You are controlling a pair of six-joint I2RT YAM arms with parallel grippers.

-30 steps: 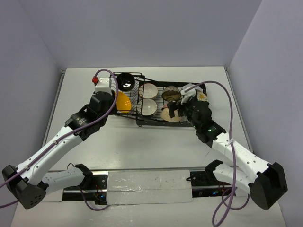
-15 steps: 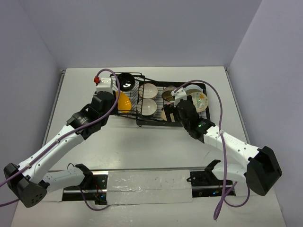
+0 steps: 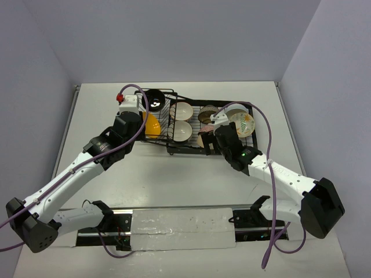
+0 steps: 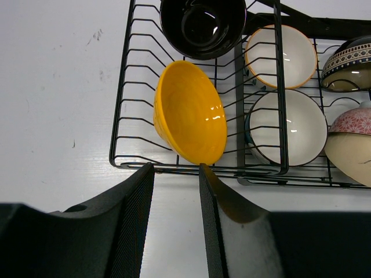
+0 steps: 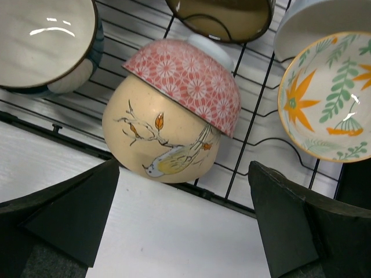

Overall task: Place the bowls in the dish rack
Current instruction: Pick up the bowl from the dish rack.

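Observation:
The black wire dish rack (image 3: pixel 171 150) holds all the bowls I see. In the left wrist view an orange-yellow bowl (image 4: pixel 191 113) leans on edge in the rack (image 4: pixel 123 104), beside a black bowl (image 4: pixel 203 26) and two white bowls (image 4: pixel 287 127). My left gripper (image 4: pixel 174 174) is open and empty, just short of the rack's near rail. In the right wrist view a cream bird bowl (image 5: pixel 165 139) lies under a pink patterned bowl (image 5: pixel 185 81), with a floral bowl (image 5: pixel 330 98) to the right. My right gripper (image 5: pixel 182 174) is wide open and empty, at the rack's near edge (image 5: pixel 232 200).
A brown bowl (image 5: pixel 223 14) and a pale grey bowl (image 5: pixel 324 23) sit further back in the rack. The white table (image 3: pixel 191 179) lies between the rack and the arm bases. Purple cables (image 3: pixel 272 139) loop over both arms.
My right gripper has come down at the rack's near edge, uncovering more of the floral bowl. My left arm has barely shifted.

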